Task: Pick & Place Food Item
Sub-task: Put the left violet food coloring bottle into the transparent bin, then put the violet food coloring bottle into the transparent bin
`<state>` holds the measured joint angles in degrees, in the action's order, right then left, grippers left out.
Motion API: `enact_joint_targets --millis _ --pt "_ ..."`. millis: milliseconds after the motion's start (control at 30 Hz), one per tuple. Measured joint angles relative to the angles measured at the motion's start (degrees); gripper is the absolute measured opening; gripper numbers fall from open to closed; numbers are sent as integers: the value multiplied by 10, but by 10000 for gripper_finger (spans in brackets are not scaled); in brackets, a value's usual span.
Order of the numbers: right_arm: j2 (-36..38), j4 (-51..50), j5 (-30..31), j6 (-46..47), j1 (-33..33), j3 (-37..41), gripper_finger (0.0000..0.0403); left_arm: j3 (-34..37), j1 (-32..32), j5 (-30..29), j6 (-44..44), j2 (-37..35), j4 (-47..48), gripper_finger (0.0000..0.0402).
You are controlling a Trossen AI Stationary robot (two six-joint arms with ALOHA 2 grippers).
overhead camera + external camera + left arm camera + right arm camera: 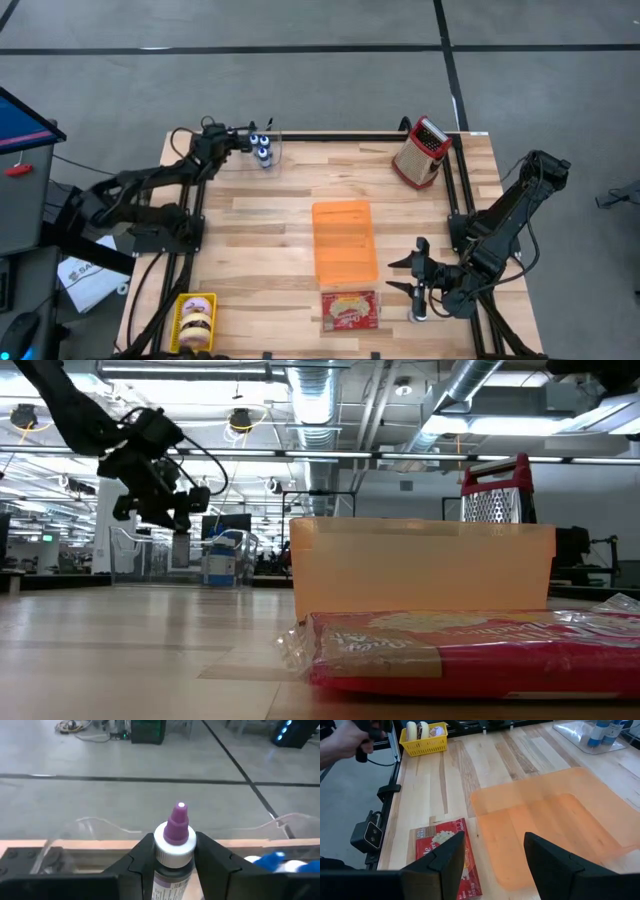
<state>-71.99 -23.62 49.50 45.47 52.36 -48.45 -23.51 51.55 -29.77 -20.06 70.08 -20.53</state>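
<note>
High view, left tool (243,139): at the far left of the wooden bench (270,240), over a clear plastic tray (272,148) of blue-capped bottles (263,147).
Left grip: in its wrist view the dark fingers (142,857) are closed on a small bottle with a white collar and purple nozzle (174,837), held upright between them.
Low view: the left arm hangs above the bench top, the tool (176,508) raised clear of the wood.
Near left corner: a yellow plastic basket (193,322) holding round rolls in a row.
Left edge, off the bench: a hand (342,739) on a dark handle shows in the right wrist view, beyond the yellow basket.
Centre: a translucent orange plastic bin (344,241), open-topped and standing flat.
Food item: a flat red packet in clear wrap (349,309), lying on the bench just nearer than the orange bin, apart from both tools.
Far right corner: a metal box grater with a red handle (421,152), upright.
Right tool (409,274): low at the near right, beside the orange bin and the red packet, fingers (551,860) part open with nothing between them.
</note>
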Motion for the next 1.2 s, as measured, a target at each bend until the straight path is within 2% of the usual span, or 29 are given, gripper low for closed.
enact_joint_targets --millis 400,767,1033,1200 --pt "0 -1 0 0 0 0 195 0 0 2 -15 84 -50 104" --pt "0 -1 0 0 0 0 195 0 0 1 -15 92 -62 106" --pt "0 -1 0 2 0 0 195 0 -2 5 -14 92 -86 225" --pt "0 -1 0 2 0 0 195 0 -3 30 -13 84 -107 258"
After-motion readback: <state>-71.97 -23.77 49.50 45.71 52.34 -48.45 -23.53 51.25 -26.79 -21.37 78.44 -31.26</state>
